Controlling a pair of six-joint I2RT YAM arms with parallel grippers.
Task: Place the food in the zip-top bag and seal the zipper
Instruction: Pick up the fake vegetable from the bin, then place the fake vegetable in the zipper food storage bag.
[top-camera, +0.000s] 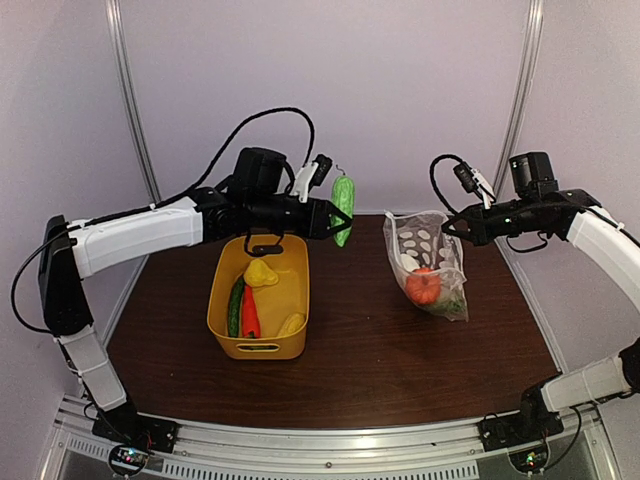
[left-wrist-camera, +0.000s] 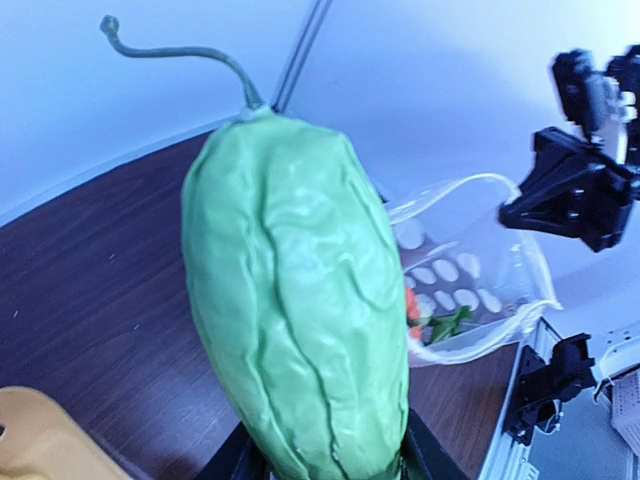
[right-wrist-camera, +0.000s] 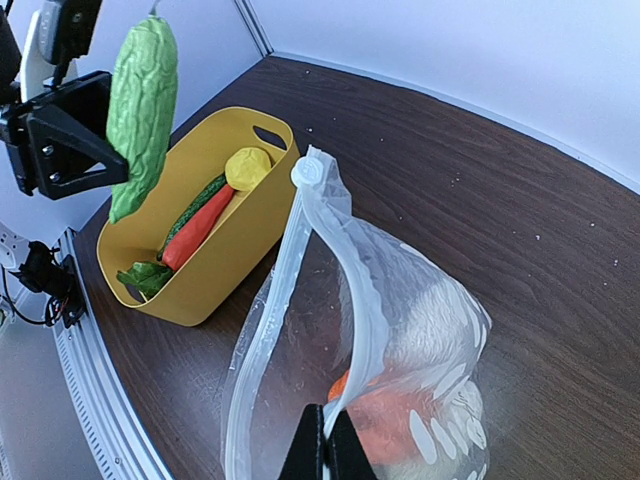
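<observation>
Left gripper (top-camera: 334, 224) on one gourd (top-camera: 344, 196), right gripper (top-camera: 449, 228) on one bag (top-camera: 424, 246)

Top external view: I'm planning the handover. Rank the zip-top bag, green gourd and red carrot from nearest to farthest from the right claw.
1. Zip-top bag, pinched at its rim by the right claw.
2. Green gourd, aloft to the left in the left claw.
3. Red carrot, farthest left, in the yellow tub.

A robot laboratory cell is shown: a brown table (top-camera: 370, 350) is enclosed by plain pale walls (top-camera: 400, 90), metal posts (top-camera: 130, 100) are seen at 11 and 1 o'clock, an aluminium rail (top-camera: 330, 445) at 6 o'clock.
</observation>
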